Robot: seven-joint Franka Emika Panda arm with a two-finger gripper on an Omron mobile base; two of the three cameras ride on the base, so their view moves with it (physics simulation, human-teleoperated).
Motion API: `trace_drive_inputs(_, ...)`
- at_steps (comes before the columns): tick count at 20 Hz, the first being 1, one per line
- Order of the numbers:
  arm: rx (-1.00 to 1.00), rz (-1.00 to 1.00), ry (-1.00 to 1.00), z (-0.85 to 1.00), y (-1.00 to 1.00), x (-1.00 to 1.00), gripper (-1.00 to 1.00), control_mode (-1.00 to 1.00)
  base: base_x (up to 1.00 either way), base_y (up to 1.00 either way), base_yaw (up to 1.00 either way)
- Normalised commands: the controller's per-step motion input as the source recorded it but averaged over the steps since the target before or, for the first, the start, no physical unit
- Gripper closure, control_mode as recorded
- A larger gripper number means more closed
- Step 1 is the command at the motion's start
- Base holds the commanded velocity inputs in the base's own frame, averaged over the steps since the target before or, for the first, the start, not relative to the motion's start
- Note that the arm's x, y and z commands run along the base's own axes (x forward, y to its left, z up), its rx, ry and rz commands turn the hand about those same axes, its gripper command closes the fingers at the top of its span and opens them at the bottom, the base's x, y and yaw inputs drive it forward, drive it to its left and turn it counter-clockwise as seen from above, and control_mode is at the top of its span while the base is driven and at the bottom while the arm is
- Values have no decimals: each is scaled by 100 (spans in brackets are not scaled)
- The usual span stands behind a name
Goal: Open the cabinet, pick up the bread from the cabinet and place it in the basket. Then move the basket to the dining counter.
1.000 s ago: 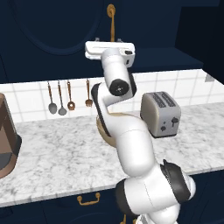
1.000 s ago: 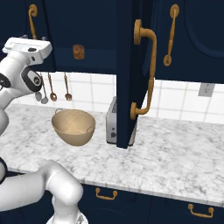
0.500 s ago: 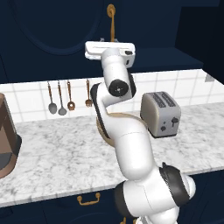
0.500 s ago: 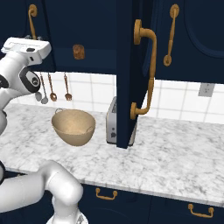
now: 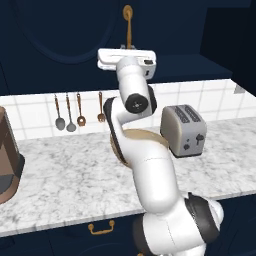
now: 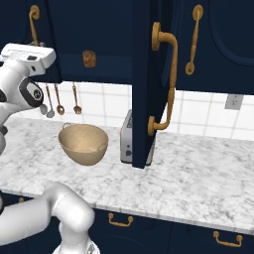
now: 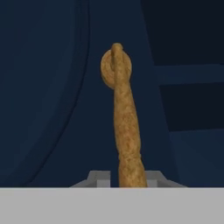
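Behind the arm, left base view: marbled worktop (image 5: 65,180) with a silver toaster (image 5: 184,130) at its right and the tan basket (image 5: 142,135) mostly hidden behind the white arm. Four utensils (image 5: 78,111) hang on the tiled wall. Above, the navy cabinet (image 5: 60,40) door stands barely open at left; its brass handle (image 5: 128,22) runs down to the hand (image 5: 126,51), which is raised to the handle's lower end. Contact is hard to judge from here, the white hand body covering the fingers.

Right base view: one cabinet door (image 6: 146,84) swung open toward the camera, edge-on, with its long brass handle (image 6: 167,82) facing right. In the opened compartment, the bread (image 6: 89,58), a small brown lump, sits on the shelf near its front edge. Below it, on the worktop (image 6: 198,173), the basket (image 6: 83,144) stands upright and empty, just beside the toaster (image 6: 127,139), which is partly hidden by the open door. Hand (image 6: 27,49) at far left, level with the cabinet's lower edge, under another brass handle (image 6: 33,22).

Hand view: brass handle (image 7: 124,122) rises from between the two finger tips (image 7: 99,178), running up to its round mount on the navy door. Hand closed narrow on the handle.
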Motion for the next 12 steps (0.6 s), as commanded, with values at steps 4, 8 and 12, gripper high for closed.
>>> trace_drive_inputs(4, 0, 0, 6, 0, 44, -83, 100, -100, 0, 0, 0)
trace_drive_inputs(8, 0, 0, 6, 1, 56, -93, 100, -100, 0, 0, 0)
trace_drive_inputs(12, -2, 0, 10, 0, 68, -97, 100, -100, 0, 0, 0)
